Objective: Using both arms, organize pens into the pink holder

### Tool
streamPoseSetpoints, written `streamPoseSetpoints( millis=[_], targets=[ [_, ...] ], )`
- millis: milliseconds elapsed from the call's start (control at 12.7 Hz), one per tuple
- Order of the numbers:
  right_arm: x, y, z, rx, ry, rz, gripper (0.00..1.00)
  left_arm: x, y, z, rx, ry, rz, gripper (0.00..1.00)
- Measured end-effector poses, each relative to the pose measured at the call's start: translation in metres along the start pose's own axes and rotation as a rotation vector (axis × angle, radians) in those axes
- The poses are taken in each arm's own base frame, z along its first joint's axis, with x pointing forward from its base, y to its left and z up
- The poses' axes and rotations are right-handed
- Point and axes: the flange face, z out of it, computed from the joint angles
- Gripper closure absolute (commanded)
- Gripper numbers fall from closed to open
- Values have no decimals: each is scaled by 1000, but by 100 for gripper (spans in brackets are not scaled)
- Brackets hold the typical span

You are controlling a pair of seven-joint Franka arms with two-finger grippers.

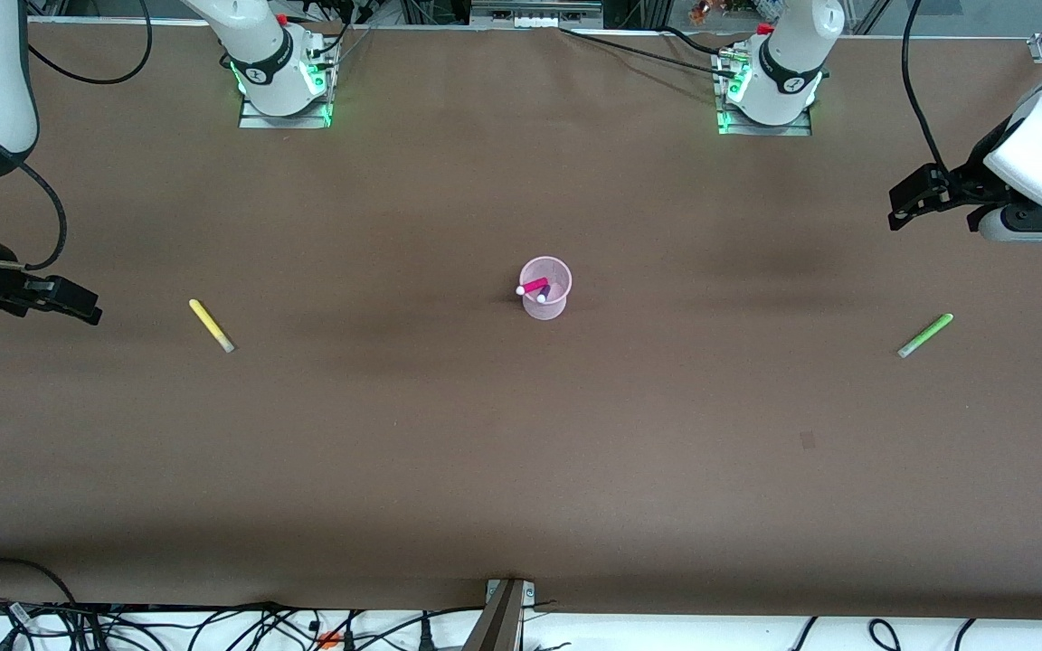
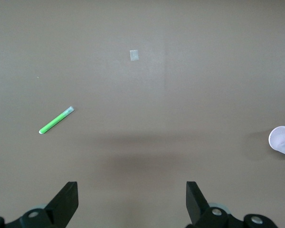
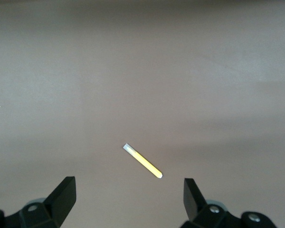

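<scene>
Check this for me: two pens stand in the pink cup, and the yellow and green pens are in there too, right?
Not quite. The yellow pen and green pen lie flat on the table, apart from the pink cup, as the front view shows. Two pens do stand in the cup.

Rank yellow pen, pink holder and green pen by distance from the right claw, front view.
From the right claw, open and empty over its own end of the table:
1. yellow pen, lying flat on the table at the right arm's end.
2. pink holder, upright mid-table, two pens inside.
3. green pen, flat at the left arm's end.
</scene>
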Motion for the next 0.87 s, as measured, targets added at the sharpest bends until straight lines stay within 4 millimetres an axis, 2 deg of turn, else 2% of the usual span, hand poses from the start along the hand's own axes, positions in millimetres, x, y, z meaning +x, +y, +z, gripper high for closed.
streamPoseSetpoints(
  millis=[315, 709, 867],
  targets=[
    [1, -1, -4, -6, 10, -6, 0, 2, 0, 0, 0, 0, 0, 0],
    [-2, -5, -55, -4, 13, -12, 0, 3, 0, 1, -1, 0, 0, 0],
    [-4, -13, -65, -3, 6, -24, 0, 3, 0, 0, -1, 1, 0, 0]
  ],
)
